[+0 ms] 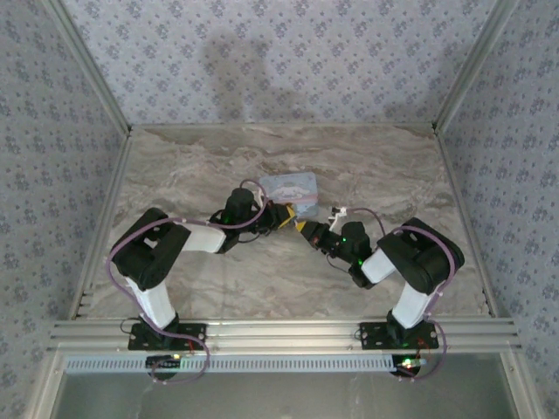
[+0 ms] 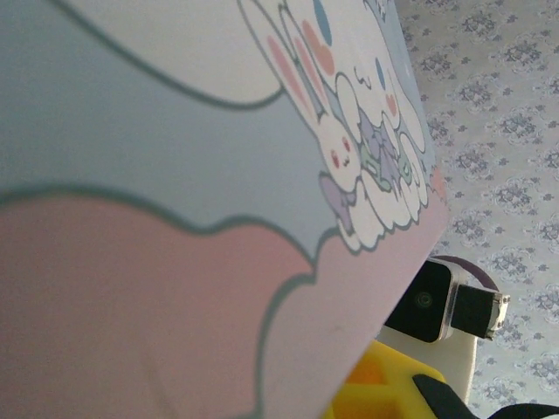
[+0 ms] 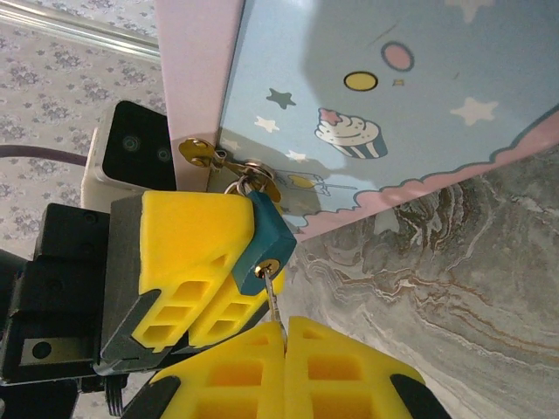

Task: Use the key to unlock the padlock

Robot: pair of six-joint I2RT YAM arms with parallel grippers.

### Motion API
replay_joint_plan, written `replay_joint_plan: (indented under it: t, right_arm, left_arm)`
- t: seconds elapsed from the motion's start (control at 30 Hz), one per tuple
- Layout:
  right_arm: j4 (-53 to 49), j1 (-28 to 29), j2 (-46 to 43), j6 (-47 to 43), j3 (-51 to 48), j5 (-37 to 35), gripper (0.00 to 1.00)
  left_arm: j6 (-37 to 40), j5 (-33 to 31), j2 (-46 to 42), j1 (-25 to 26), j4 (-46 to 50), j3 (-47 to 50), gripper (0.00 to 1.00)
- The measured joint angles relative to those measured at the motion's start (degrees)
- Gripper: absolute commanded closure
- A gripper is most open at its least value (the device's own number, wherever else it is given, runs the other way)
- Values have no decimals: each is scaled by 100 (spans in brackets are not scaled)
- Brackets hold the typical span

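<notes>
The small teal padlock (image 3: 265, 234) hangs from the brass hasp (image 3: 210, 155) of the pale blue cartoon-printed tin (image 3: 393, 87). My left gripper (image 3: 243, 266) is shut on the padlock, its yellow fingers (image 3: 188, 240) clamped on the lock's body. My right gripper (image 3: 284, 328) is shut on the key (image 3: 274, 297), and the key's blade sits in the brass keyhole on the padlock's underside. From above, the left gripper (image 1: 284, 216) and the right gripper (image 1: 310, 234) meet at the near edge of the tin (image 1: 293, 188). The left wrist view looks onto the tin's lid (image 2: 201, 175).
The tin lies on a marble-patterned tabletop (image 1: 218, 166) with patterned walls on three sides. The left wrist camera housing (image 3: 131, 157) is close beside the hasp. The right wrist camera housing (image 2: 428, 301) shows past the tin's corner.
</notes>
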State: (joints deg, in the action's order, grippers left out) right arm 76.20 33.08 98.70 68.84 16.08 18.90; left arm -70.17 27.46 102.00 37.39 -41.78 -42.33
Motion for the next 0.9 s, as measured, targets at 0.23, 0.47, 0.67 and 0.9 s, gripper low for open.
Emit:
replay_joint_plan:
  t: [0.23,0.47,0.67,0.9]
  right_arm:
    - [101,-46,74,63,35,66,100]
    - [168,-188,129,184,114,260,100]
    - [164,-385,138,448,210,579,100]
    - [-28,-588,138,752,319,1003,100]
  left_arm:
    - [-4,28,11,-24,-98,17,100]
    - [-90,42,55,-50,-319,17,100]
    - [-109,37,55,-66,-481,24,100]
    - [-107,37,81,-63,-529,26,100]
